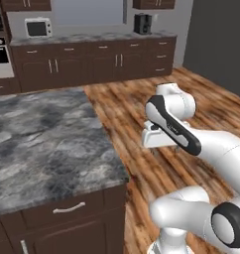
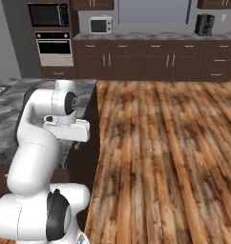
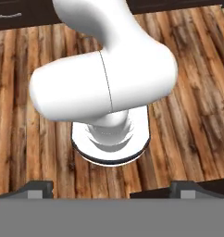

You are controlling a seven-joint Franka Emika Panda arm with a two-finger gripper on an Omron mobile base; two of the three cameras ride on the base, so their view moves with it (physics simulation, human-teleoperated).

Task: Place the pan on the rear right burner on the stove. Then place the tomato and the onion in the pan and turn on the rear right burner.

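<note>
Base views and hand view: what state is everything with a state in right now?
Tool: open, holding nothing, pointed down at the wooden floor.
Wall oven: door shut.
Microwave: door shut.
Island drawer: shut.
Back cabinets: doors and drawers shut.
Granite island top: bare where visible, except for a dark patterned item at the far left in the right base view.

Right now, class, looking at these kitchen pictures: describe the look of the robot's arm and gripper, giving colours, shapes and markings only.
The arm is glossy white, built of rounded, bulging segments, with dark charcoal bands and round caps at the joints. The gripper has two small dark fingertips with lighter grey square pads. No cables or lettering can be made out.
</note>
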